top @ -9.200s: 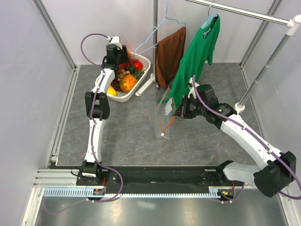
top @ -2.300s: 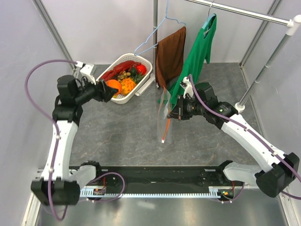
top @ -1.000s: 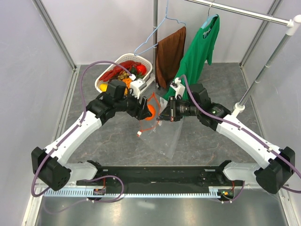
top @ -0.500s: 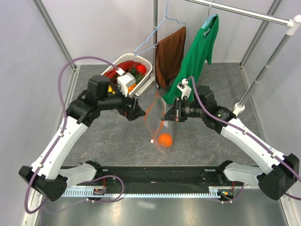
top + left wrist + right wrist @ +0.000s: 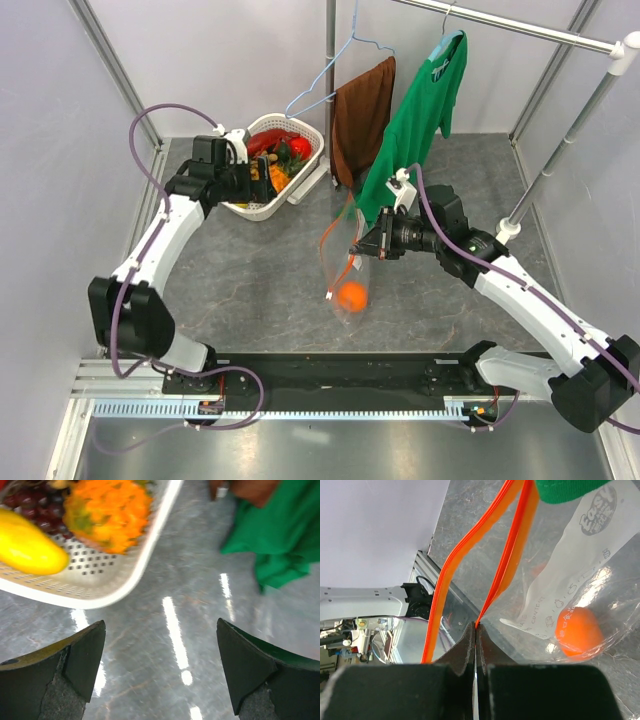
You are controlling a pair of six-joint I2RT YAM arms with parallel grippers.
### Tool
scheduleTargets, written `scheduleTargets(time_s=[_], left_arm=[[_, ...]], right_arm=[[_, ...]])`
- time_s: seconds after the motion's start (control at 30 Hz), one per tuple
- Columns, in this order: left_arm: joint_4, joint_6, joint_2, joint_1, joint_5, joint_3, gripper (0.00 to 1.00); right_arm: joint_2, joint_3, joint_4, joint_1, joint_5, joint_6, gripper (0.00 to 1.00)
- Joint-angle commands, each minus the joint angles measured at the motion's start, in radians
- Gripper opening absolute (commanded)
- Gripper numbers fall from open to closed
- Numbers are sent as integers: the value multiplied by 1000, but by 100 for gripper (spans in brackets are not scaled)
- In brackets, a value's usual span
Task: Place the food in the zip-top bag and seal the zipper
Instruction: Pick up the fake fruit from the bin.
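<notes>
My right gripper (image 5: pixel 366 246) is shut on one lip of the zip-top bag (image 5: pixel 352 262) and holds it hanging above the floor. In the right wrist view the jaws (image 5: pixel 476 626) pinch the red-orange zipper (image 5: pixel 512 555). The other strip (image 5: pixel 442 585) bows away, so the mouth is open. An orange ball (image 5: pixel 350 296) lies at the bag's bottom, also in the right wrist view (image 5: pixel 577 630). My left gripper (image 5: pixel 252 180) is open and empty over the near rim of the white basket (image 5: pixel 265 210). The left wrist view shows the gripper (image 5: pixel 160 670), the orange pineapple (image 5: pixel 107 512) and a yellow fruit (image 5: pixel 30 547).
A brown cloth (image 5: pixel 362 115) and a green shirt (image 5: pixel 420 110) hang from a rail behind the bag. The green cloth also shows in the left wrist view (image 5: pixel 285 535). A metal pole (image 5: pixel 330 90) stands beside the basket. Red and dark toy foods fill the basket's far part.
The left gripper carried the orange ball to the bag's mouth and let it go. The ball now lies in the bag. The left arm has swung back to the basket, open.
</notes>
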Motion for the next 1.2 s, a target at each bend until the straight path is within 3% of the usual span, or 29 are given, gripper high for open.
scheduleTargets(time_s=[0.0,0.13,0.2,0.33,0.43,0.8,1.17], left_arm=[[75,12,69,77,-49,55,95],[117,49,108,92,-5,35,91],[163,55,123,92,68,18,93],[226,76,213,91,93,70,100],[230,66,304,91,110,133,100],[295,30,480,85,-8,241,100],[319,36,589,66,41,275,100]], right_arm=[[-33,-8,9,-3,15,-8,0],[-38,-24,7,-3,18,-10,0],[-36,-33,9,-4,19,-10,0],[-28,-31,13,-4,15,-1,0],[-28,-22,13,-4,16,1,0],[-25,-28,12,-8,13,1,0],[-21,-25,10,-11,6,-4,0]])
